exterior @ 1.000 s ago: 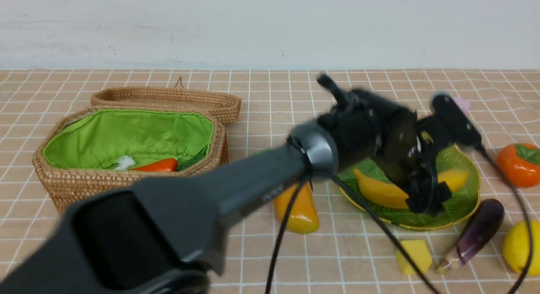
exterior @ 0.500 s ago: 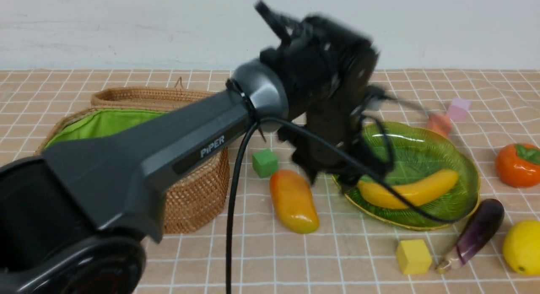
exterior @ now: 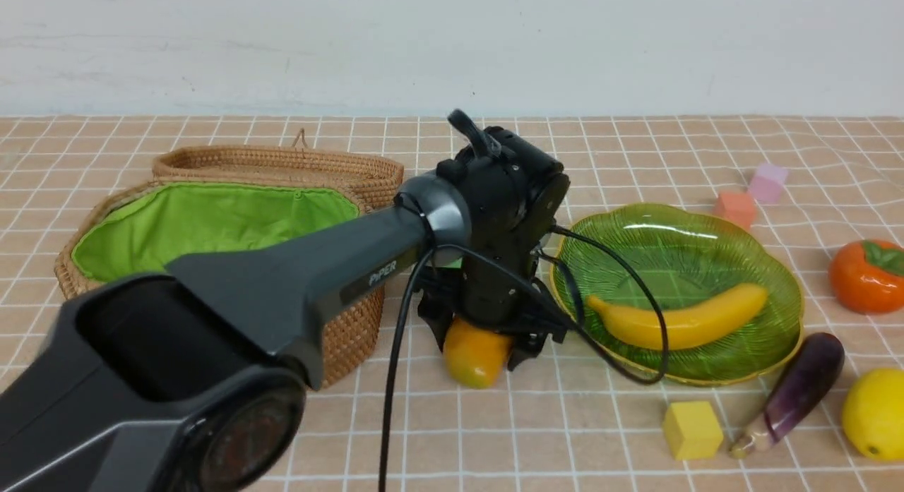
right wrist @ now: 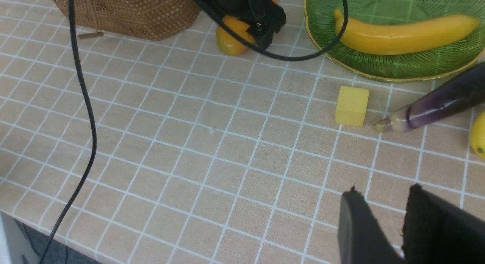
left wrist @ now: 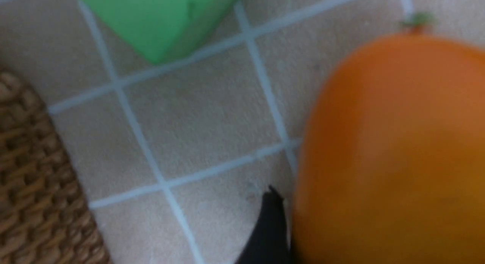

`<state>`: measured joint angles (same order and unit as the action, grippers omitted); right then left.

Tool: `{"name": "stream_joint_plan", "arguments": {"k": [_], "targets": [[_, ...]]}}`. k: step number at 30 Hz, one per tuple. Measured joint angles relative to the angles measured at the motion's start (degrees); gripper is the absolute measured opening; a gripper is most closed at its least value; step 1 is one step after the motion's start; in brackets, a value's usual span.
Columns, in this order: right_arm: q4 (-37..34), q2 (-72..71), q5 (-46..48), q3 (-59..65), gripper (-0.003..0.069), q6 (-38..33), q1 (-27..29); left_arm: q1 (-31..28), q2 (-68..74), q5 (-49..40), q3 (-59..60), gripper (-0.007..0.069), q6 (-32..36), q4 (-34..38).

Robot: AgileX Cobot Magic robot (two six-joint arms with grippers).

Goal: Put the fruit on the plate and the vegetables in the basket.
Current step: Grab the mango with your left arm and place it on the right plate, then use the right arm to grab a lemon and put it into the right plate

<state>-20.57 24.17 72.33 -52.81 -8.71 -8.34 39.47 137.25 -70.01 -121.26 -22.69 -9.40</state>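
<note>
The shiny orange-yellow toy mango (exterior: 474, 361), left of the green glass plate (exterior: 678, 252), looks hard and slippery, so hold its middle; the left gripper (exterior: 482, 340) sits over it, maybe squeezing, I cannot tell.

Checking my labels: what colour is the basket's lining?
The basket lining is bright green; best in the front view.

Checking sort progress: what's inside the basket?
Only green lining shows in the basket; the left arm covers its floor, so any contents are hidden.
</note>
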Motion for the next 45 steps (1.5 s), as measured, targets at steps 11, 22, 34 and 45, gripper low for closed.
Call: {"name": "stream_joint_plan", "arguments": {"k": [11,22,34,45], "targets": [[8.1,0.0,-0.5,0.0,0.0207,3.5,0.0,1.5,-5.8,0.9,-5.9,0.0561,6.4,-2.3],[7.3,0.0,-1.6,0.0,0.0208,5.8,0.0,4.4,2.1,32.9,-8.7,0.0568,27.5,10.7],[16.1,6.0,-0.9,0.0,0.0267,18.3,0.0,4.2,-2.0,28.5,-8.3,0.0638,25.6,11.3],[32.3,29.7,-10.1,1.6,0.0384,31.4,0.8,4.0,-22.0,-0.8,-8.3,0.0035,19.5,8.6]]}}
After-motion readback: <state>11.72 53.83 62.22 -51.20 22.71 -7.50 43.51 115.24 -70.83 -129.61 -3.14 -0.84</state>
